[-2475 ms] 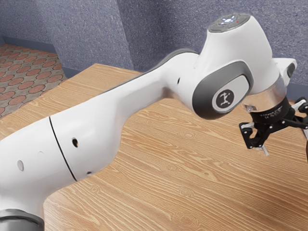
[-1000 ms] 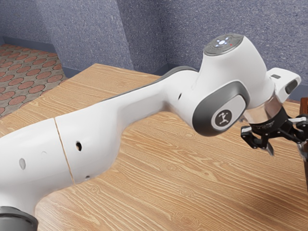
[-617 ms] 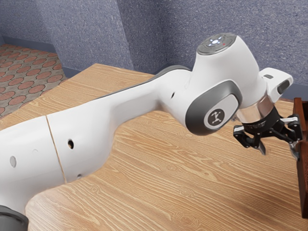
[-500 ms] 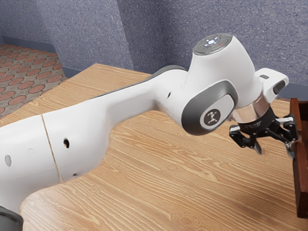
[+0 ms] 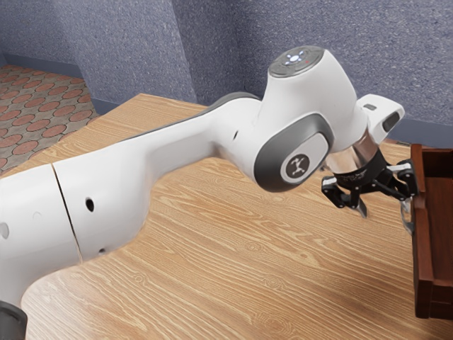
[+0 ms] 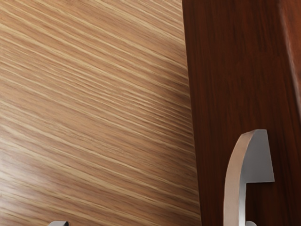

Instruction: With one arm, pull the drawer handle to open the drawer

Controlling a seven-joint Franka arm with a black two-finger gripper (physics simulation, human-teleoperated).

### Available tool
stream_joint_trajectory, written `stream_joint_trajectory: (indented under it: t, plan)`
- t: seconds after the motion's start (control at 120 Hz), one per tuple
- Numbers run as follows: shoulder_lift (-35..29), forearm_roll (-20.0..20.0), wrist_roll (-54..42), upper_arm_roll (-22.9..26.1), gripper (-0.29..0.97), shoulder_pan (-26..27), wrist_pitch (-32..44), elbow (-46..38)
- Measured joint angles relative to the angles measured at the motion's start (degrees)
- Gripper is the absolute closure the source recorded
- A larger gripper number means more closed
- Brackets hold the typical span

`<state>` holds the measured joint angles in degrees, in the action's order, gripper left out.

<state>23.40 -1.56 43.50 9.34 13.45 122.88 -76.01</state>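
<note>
Starting with the exterior view, the gripper (image 5: 384, 212) sits at the right of the frame, just beside the dark wooden drawer (image 5: 433, 227), which stands at the right edge on the table (image 5: 248, 248). Its fingers (image 5: 362, 207) are spread wide. The one nearer the exterior view's right lies close against the drawer front, while the other hangs over bare tabletop. Nothing is pinched between them. I cannot tell whether the near finger actually bears on the handle.

In the wrist view, the curved grey handle (image 6: 244, 179) stands out from the drawer front (image 6: 225, 70), just under the hand, with the table's (image 6: 94, 94) grain running beside it.

The main risk, as I judge it, is that a spread, unclamped grip only hooks the handle. If the pull drifts sideways or upward, the finger could slide off the curved bar and leave the drawer partly out. A skewed pull might also jam the drawer in its runners.
</note>
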Motion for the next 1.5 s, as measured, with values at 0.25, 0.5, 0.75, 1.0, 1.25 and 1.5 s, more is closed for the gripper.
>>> stream_joint_trajectory:
  t: [0.25,0.5,0.75,1.0,1.25,1.5]
  plan:
    - [-0.85,0.09,-0.08,-0.19,0.26,-0.62,0.55,-1.68]
    - [-1.9,0.23,0.16,-0.04,0.26,-0.53,2.33,-3.41]
    - [-3.8,0.37,0.56,-0.1,0.26,-0.68,3.17,-6.37]
    - [-5.15,0.03,0.99,0.03,0.26,-1.5,3.9,-8.37]
    - [-7.19,0.17,1.39,-0.08,0.26,-1.6,4.6,-11.09]
    - [-7.29,-0.22,1.74,0.09,0.26,-2.47,5.47,-11.76]
